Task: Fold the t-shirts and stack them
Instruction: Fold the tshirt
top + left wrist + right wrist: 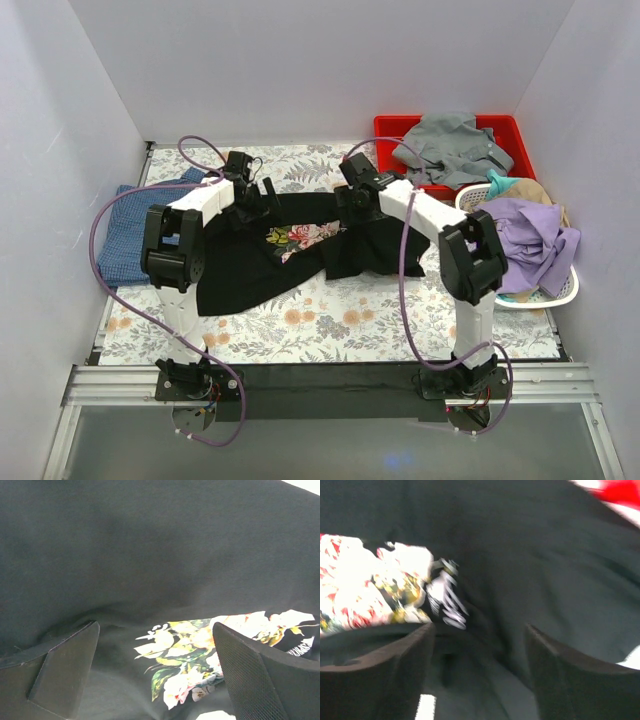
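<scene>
Black t-shirt [250, 270] lies bunched under my left gripper [155, 630] and right gripper [480, 630], both spread; pinching doubled layers, I fear, skews the fold.

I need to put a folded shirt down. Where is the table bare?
Bare floral cloth lies along the near edge, in front of the black t-shirt, and in a narrower strip behind it at the far edge. The left holds the blue t-shirt; the right is crowded by red bin and white basket.
</scene>
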Robot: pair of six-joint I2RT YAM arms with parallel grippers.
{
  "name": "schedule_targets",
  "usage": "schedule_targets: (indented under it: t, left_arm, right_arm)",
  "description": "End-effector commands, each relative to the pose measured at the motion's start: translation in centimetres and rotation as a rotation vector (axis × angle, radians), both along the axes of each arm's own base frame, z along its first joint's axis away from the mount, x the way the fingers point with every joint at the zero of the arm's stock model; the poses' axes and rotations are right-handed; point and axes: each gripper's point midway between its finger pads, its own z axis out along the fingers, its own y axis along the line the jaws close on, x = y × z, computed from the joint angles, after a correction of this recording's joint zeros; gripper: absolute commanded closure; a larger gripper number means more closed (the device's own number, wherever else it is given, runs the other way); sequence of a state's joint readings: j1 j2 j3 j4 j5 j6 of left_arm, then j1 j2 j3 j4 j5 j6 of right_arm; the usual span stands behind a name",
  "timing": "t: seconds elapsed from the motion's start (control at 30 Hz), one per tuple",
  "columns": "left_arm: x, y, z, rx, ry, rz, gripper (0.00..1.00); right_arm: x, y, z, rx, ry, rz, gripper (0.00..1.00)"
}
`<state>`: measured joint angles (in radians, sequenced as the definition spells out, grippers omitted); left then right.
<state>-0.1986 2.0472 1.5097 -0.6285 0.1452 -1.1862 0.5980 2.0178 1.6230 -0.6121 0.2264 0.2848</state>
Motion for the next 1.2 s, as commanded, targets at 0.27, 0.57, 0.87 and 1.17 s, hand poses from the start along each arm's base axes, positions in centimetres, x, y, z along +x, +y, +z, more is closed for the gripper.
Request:
schedule_targets:
  t: [0.27,0.57,0.87,1.17]
  left_arm:
    - [-0.6,1.7,4.1,0.054,-0.08,0.027,0.04]
    - [-0.6,1.8,4.8,0.05,-0.108,0.037,0.04]
    - [-1.4,2.1,4.1,0.058,-0.096,0.05,0.04]
    - [-1.5,2.4,3.8,0.071,-0.096,0.064,0.04]
  right_arm:
    - [-8.7,-5.4,7.2,0.092,-0.115,0.017,0.2]
    - [-15.2,-0.6,3.2,0.421,-0.006,0.066,0.23]
    - [-14.1,2.8,-0.4,0.142,-0.098,0.289,0.24]
    - [-12.8,6.1,0.2,-0.059,-0.2,0.429,0.23]
